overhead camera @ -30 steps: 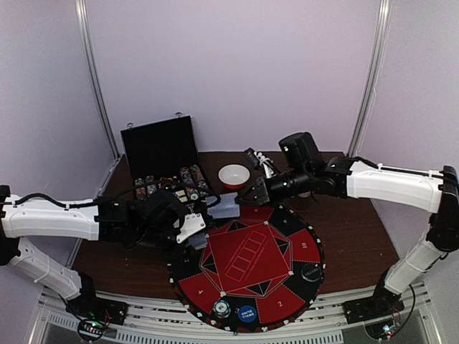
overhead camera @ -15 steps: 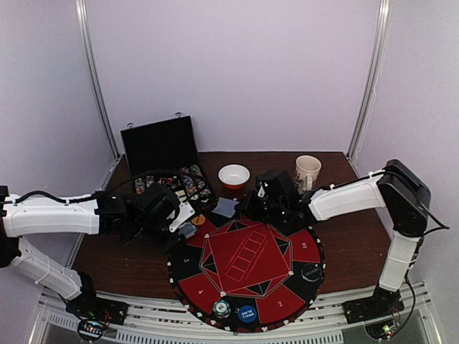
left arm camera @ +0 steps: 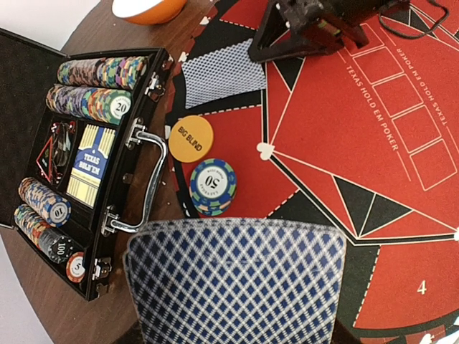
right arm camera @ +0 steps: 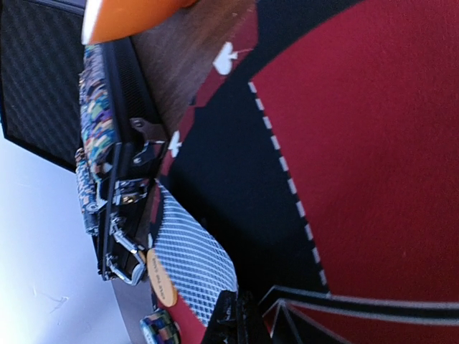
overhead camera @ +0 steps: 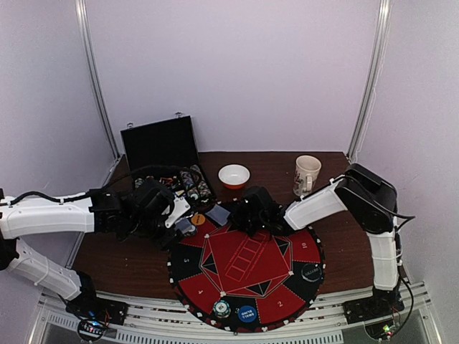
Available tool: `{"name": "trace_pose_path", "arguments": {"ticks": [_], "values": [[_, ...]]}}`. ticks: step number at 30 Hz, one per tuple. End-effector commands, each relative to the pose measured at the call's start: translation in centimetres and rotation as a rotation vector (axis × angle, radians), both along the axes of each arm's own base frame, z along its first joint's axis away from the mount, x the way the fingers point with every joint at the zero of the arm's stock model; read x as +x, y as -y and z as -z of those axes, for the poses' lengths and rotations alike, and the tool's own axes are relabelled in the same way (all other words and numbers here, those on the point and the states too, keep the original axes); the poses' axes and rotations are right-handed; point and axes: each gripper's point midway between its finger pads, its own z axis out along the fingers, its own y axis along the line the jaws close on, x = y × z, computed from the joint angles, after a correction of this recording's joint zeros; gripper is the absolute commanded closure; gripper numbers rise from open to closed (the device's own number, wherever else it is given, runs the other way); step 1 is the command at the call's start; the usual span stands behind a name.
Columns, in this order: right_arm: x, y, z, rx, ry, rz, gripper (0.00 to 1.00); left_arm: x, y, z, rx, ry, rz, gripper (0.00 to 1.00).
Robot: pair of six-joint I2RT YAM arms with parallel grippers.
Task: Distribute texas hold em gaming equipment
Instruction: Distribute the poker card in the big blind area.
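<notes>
Left fingers [overhead camera: 177,209], widely parted, clamped a blue-backed deck of cards above the mat's [left arm camera: 344,143] edge. Right fingers [right arm camera: 233,326], shut on the edge of a card, touched the "TEXAS HOLD EM POKER" mat near a "BIG BLIND" disc [left arm camera: 191,138] and "50" chip [left arm camera: 213,186].

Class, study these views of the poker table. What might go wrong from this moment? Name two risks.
One: the left gripper holds a blue diamond-backed deck of cards close to the blue-and-green 50 chip stack and the orange BIG BLIND disc; lowering it may knock them. Two: the right gripper is shut on the edge of the face-down card on the round red-and-black mat; a sideways move may drag that card off its spot.
</notes>
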Motion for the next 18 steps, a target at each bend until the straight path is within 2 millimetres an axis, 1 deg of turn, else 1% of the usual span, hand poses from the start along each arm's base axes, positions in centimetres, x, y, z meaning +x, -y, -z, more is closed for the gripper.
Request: {"name": "trace_pose_path", "arguments": {"ticks": [1, 5, 9, 10, 13, 15, 18], "values": [[0.9, -0.8, 0.2, 0.047, -0.015, 0.054, 1.0, 0.4, 0.0, -1.2, -0.031, 0.032, 0.002, 0.45], [1.0, -1.3, 0.3, 0.072, -0.023, 0.06, 1.0, 0.4, 0.0, -1.2, -0.028, 0.029, 0.004, 0.45], [0.6, -1.5, 0.1, 0.091, -0.031, 0.041, 1.0, 0.5, 0.2, -1.0, -0.024, 0.021, 0.007, 0.45], [0.5, -1.5, -0.2, 0.098, -0.026, 0.037, 0.97, 0.5, 0.3, -1.0, -0.024, 0.02, 0.008, 0.45], [-0.1, -1.0, -0.8, 0.098, -0.015, 0.022, 0.75, 0.6, 0.5, -1.1, -0.023, 0.019, 0.017, 0.45], [-0.4, -0.9, -1.7, 0.094, 0.006, -0.008, 0.6, 0.6, 0.7, -1.2, -0.025, 0.019, 0.024, 0.45], [-1.1, -0.7, -3.6, 0.056, 0.056, -0.08, 0.46, 0.7, 1.1, -1.5, -0.03, 0.023, 0.041, 0.45]]}}
